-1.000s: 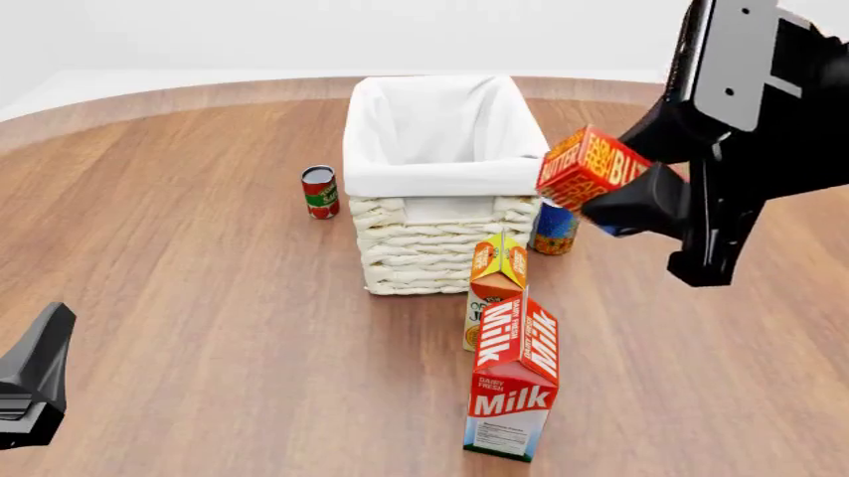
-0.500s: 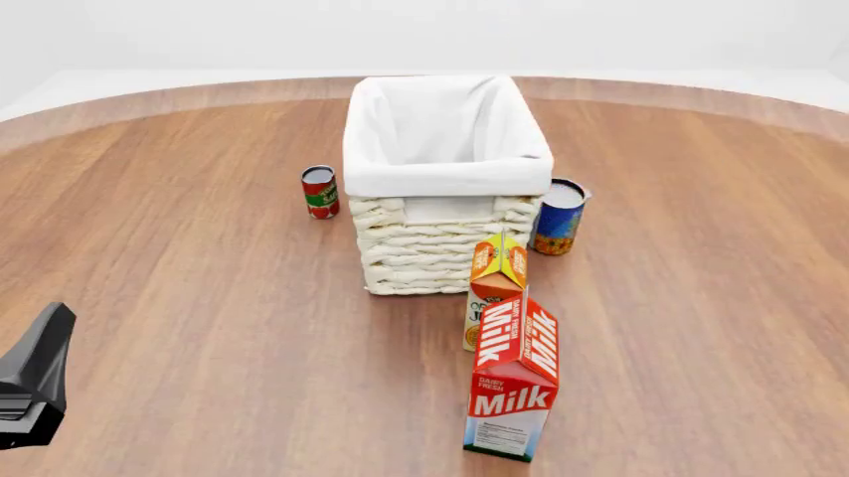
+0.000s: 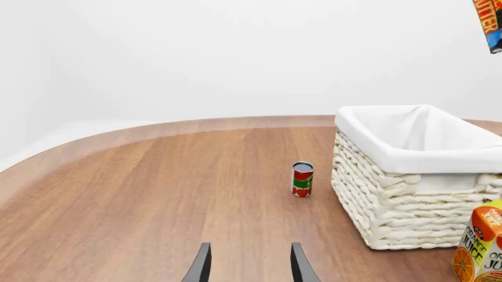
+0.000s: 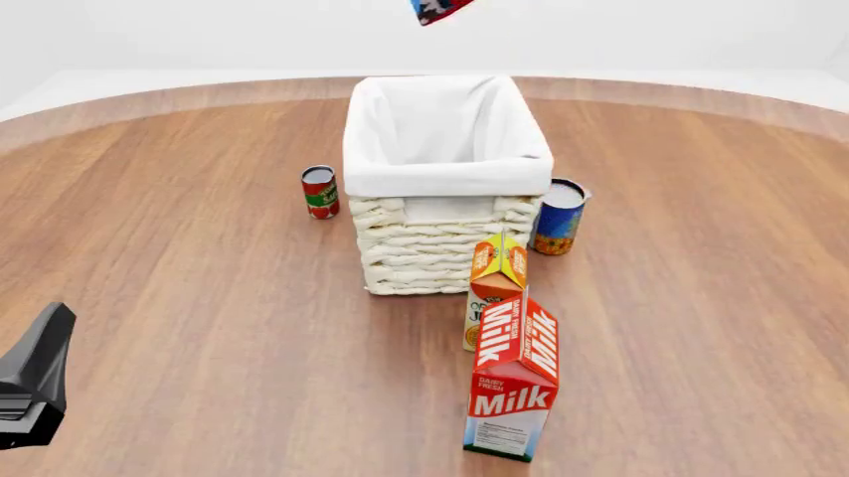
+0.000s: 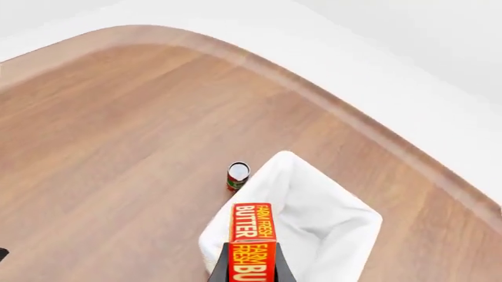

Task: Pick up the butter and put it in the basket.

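Observation:
The butter (image 5: 253, 241), a red-orange box with white lettering, is clamped between my right gripper (image 5: 251, 267) fingers, high in the air above the basket (image 5: 263, 187). In the front view only a corner of the butter (image 4: 438, 9) shows at the top edge, over the far end of the basket (image 4: 444, 243); the right gripper itself is out of that view. The left wrist view shows the butter (image 3: 490, 23) high above the basket (image 3: 392, 211). My left gripper (image 3: 249, 267) is open and empty, low over the table, well to the left of the basket.
A red can (image 4: 318, 191) stands left of the basket and a blue-orange can (image 4: 559, 229) at its right front corner. An orange juice carton (image 4: 498, 273) and a milk carton (image 4: 515, 378) stand in front of it. Part of the left arm (image 4: 34, 388) shows at the front left.
The right gripper with the butter rose from beside the basket's right front corner, left the front view, and now holds the butter high over the basket. The left arm has not moved.

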Tool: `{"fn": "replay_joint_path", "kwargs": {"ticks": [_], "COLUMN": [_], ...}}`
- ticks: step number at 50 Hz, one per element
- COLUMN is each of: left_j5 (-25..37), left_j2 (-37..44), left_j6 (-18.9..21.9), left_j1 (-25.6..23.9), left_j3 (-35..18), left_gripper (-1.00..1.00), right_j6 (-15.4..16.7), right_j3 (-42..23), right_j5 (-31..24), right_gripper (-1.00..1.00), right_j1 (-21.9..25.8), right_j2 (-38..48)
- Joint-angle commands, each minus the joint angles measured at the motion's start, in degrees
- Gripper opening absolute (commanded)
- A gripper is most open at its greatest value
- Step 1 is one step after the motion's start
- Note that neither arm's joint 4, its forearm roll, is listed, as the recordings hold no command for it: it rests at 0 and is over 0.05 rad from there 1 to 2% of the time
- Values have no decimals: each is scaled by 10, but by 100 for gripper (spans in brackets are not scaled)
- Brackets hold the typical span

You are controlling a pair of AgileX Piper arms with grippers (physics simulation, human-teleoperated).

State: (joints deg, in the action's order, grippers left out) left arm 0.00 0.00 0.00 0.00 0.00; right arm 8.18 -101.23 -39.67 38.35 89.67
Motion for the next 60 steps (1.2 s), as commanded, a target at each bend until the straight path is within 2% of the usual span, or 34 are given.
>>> {"fn": "replay_joint_path", "kwargs": {"ticks": [1, 14, 43, 55, 60], "left_j5": [0, 0, 0, 0, 0], "left_j2": [0, 0, 0, 0, 0], "left_j6": [0, 0, 0, 0, 0], "left_j1": [0, 0, 0, 0, 0], "left_j3": [0, 0, 0, 0, 0], "left_gripper": [100, 100, 100, 100, 100], "right_j6": [-30, -47, -68, -73, -84], "right_j3": [-70, -79, -59, -89, -79], "right_j5": [-55, -62, 2, 8, 32], "right_gripper": [-100, -100, -100, -100, -100], "right_j1": [-9, -15, -34, -45, -43], "right_j2": [78, 91, 129, 162, 170]}}
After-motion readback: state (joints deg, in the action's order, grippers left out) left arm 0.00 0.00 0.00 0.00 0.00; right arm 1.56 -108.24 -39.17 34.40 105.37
